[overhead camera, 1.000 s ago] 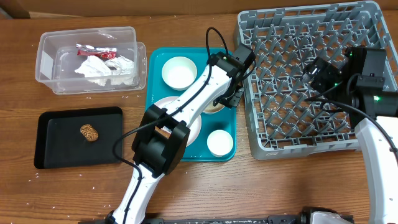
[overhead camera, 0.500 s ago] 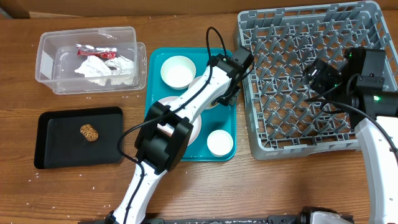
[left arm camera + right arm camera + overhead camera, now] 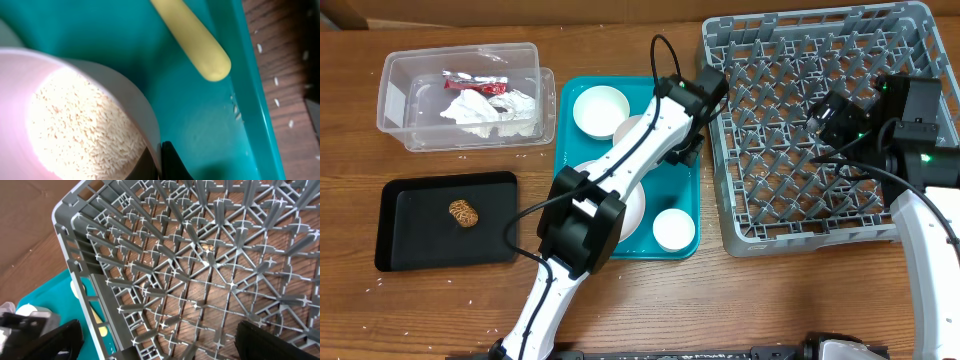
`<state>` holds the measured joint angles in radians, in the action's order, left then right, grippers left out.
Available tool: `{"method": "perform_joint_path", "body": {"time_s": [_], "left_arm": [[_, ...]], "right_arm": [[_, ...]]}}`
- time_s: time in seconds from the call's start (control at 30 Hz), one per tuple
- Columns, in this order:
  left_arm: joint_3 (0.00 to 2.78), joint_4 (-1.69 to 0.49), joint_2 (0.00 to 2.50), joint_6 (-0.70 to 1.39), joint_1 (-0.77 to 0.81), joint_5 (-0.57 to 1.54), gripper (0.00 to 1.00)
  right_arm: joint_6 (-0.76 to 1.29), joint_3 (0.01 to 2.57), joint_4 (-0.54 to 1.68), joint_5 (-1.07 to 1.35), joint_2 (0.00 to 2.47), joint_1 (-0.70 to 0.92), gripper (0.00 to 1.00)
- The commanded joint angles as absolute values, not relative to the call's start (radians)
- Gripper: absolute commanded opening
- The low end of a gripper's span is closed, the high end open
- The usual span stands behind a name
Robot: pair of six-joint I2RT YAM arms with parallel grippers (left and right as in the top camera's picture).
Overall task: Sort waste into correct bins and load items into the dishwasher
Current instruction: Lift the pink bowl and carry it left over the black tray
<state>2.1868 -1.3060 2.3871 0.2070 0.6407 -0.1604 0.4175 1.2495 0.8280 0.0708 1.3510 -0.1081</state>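
Observation:
My left gripper [image 3: 159, 156] is shut on the rim of a white bowl [image 3: 75, 100] holding white rice-like grains [image 3: 85, 130], over the teal tray [image 3: 200, 115]. A yellow spoon [image 3: 192, 40] lies on that tray beyond the bowl. From overhead, the left gripper [image 3: 682, 140] and arm cover much of this bowl [image 3: 634, 130] and the round plate [image 3: 632, 205]. An empty white bowl [image 3: 599, 110] and a small white cup [image 3: 674, 229] also sit on the tray. My right gripper [image 3: 160, 345] hangs open over the grey dish rack [image 3: 75, 245], holding nothing.
The clear tub [image 3: 390, 100] at the back left holds a crumpled napkin [image 3: 485, 110] and a red wrapper [image 3: 475, 84]. The black tray [image 3: 420, 238] in front of it carries a brown food piece [image 3: 464, 212]. Loose grains [image 3: 460, 155] dot the wood. The dish rack [image 3: 820, 238] fills the right.
My left gripper has closed on the bowl's rim and moved only slightly. The right arm has stayed put.

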Motion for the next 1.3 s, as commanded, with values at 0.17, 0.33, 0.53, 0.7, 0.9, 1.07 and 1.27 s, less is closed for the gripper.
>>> {"method": "perform_joint_path", "body": {"time_s": [0.17,0.33,0.53,0.7,0.9,1.07,1.27], "left_arm": [[2.570,-1.573,2.388,0.250,0.603,-0.105,0.04],[2.677,-1.690,2.362,0.277,0.521,0.019,0.04],[2.670,-1.690,2.214,0.285,0.381,0.115,0.04],[2.601,-1.690,2.053,0.284,0.255,0.125,0.04],[2.288,-1.690,1.836,0.269,0.046,0.157,0.04],[2.039,-1.687,1.709,0.237,-0.104,0.161,0.04],[1.785,-1.596,1.653,0.128,-0.278,0.281,0.04]], "right_arm": [[0.411,1.277,0.806,0.060,1.328,-0.111,1.00],[0.411,1.277,0.797,0.060,1.328,-0.111,1.00],[0.412,1.277,0.772,0.060,1.328,-0.111,1.00],[0.412,1.277,0.789,0.061,1.328,-0.111,1.00],[0.412,1.277,0.775,0.061,1.328,-0.111,1.00],[0.412,1.277,0.772,0.061,1.328,-0.111,1.00],[0.412,1.277,0.772,0.061,1.328,-0.111,1.00]]}}
